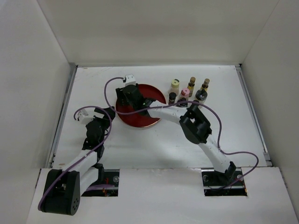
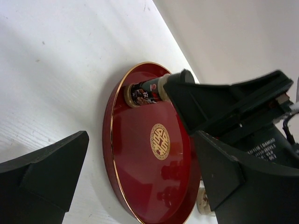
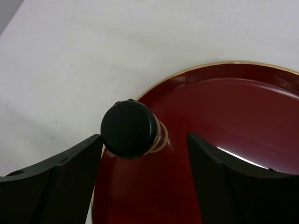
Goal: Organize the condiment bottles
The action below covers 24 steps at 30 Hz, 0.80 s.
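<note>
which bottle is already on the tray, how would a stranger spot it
Find the round red tray with the gold emblem on the white table. One bottle stands just inside its far-left rim, between the right arm's open fingers. Black-capped with a dark printed label, it is the only one seen on the tray; the other bottles cluster on the table to its right.

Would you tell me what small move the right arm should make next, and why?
Probably lift the right gripper straight up. Its jaws stand open either side of the black-capped bottle, upright just inside the rim of the red tray, so it looks free. A sideways pull might tip it; the other bottles wait beside the tray.
</note>
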Each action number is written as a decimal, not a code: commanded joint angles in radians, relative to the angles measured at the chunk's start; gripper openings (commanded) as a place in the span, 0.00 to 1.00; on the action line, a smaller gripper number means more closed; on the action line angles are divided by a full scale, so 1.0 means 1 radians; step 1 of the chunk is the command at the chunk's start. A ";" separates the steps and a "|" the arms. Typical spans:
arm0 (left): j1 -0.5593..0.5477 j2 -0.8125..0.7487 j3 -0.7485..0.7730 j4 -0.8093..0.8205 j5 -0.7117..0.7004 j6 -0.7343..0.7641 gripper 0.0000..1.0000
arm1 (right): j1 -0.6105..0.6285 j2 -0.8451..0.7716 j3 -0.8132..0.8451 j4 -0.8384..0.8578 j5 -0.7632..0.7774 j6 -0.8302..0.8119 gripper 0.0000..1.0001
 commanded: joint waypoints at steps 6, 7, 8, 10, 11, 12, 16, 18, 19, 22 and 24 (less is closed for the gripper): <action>0.003 -0.007 0.009 0.039 0.016 -0.007 1.00 | 0.012 -0.425 -0.279 0.226 -0.002 -0.005 0.79; 0.003 -0.010 0.009 0.039 0.016 -0.008 1.00 | 0.012 -0.470 -0.322 0.238 -0.002 -0.011 0.78; -0.003 -0.011 0.011 0.039 0.010 -0.004 1.00 | 0.012 -0.519 -0.372 0.247 0.003 -0.019 0.77; -0.005 -0.011 0.011 0.039 0.007 -0.003 1.00 | 0.007 -0.609 -0.474 0.263 0.012 -0.027 0.72; 0.000 -0.010 0.009 0.039 0.015 -0.007 1.00 | -0.003 -0.655 -0.529 0.266 0.017 -0.030 0.66; 0.001 -0.010 0.011 0.039 0.016 -0.008 1.00 | -0.017 -0.703 -0.584 0.266 0.026 -0.033 0.59; -0.009 -0.010 0.011 0.039 0.007 -0.006 1.00 | -0.069 -0.899 -0.810 0.234 0.105 -0.045 0.35; -0.005 -0.007 0.012 0.040 0.013 -0.008 1.00 | -0.104 -1.002 -0.922 0.188 0.152 -0.051 0.35; -0.009 -0.007 0.012 0.040 0.010 -0.006 1.00 | -0.123 -1.048 -0.971 0.160 0.175 -0.053 0.36; -0.021 0.016 0.018 0.045 -0.004 -0.003 1.00 | -0.177 -1.143 -1.069 0.068 0.201 -0.030 0.46; -0.023 0.033 0.021 0.055 0.006 -0.008 1.00 | -0.209 -1.171 -1.114 0.014 0.199 -0.018 0.57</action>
